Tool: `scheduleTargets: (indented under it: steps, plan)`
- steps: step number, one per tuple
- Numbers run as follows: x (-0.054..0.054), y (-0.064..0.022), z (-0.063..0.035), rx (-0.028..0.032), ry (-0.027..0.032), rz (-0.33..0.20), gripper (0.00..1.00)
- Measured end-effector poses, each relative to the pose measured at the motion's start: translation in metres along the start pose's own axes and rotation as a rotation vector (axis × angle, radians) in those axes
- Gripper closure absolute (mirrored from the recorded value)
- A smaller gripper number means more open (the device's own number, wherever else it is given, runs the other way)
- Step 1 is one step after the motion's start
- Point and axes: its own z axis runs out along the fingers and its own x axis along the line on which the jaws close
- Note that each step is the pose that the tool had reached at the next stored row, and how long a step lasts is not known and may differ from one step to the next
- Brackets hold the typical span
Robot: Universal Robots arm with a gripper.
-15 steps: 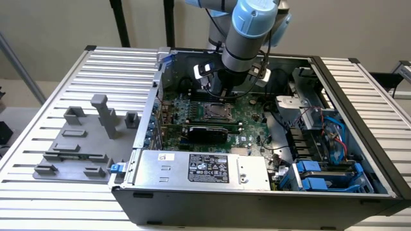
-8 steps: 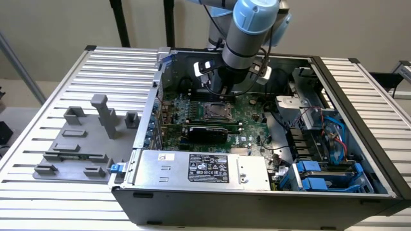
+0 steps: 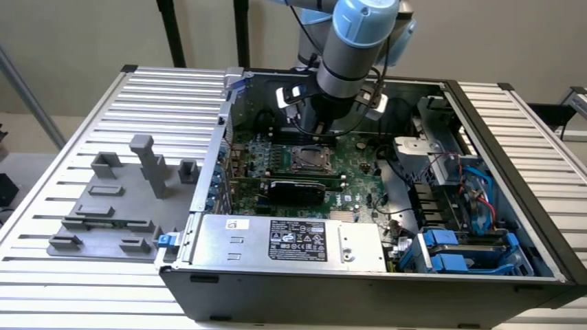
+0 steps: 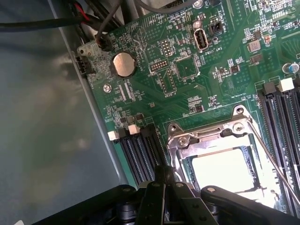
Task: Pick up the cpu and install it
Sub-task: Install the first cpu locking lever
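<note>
We see the robot arm reaching down into the open computer case that lies on the slatted counter. Its jaws are shut tight, and we cannot see anything held in them. They hang just above the edge of the metal socket frame on the green board. The cpu sits flat inside that frame, bright and shiny. A grey power box is at the near side of the case.

Hovering with closed gripper over green motherboard, shiny cpu seated in socket frame at four o'clock of coin battery.
</note>
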Motion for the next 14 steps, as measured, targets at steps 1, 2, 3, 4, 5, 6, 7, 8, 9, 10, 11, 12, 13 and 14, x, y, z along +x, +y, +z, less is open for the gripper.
scheduleTargets:
  steps: [1,2,3,4,5,6,7,8,9,10,11,12,13,14]
  plan:
    - [0.0,-0.0007,0.0,0.0003,-0.0002,0.0,0.89]
    - [-0.001,-0.0016,0.0002,0.0004,-0.0001,0.0,0.89]
    - [-0.001,-0.0026,0.0003,0.0004,-0.0001,0.0,0.89]
    - [-0.001,-0.0037,0.0004,0.0004,0.0,0.0,0.89]
    - [-0.002,-0.005,0.0005,0.0004,-0.0001,0.0,0.89]
    - [-0.002,-0.0064,0.0006,0.0005,-0.0002,0.0,0.89]
    - [-0.003,-0.0078,0.0007,0.0006,-0.0003,0.0,0.89]
    - [-0.003,-0.0091,0.0008,0.0006,-0.0003,0.0,0.89]
    - [-0.004,-0.0104,0.001,0.0006,-0.0002,0.0,0.89]
    - [-0.004,-0.0115,0.0011,0.0006,-0.0001,0.0,0.89]
    - [-0.004,-0.0121,0.0012,0.0006,0.0,0.0,0.89]
    - [-0.004,-0.0123,0.0012,0.0006,-0.0002,0.0,0.89]
    - [-0.004,-0.0122,0.0012,0.0004,-0.0008,0.0,0.89]
    - [-0.004,-0.0122,0.0013,-0.0003,-0.0023,0.0,0.89]
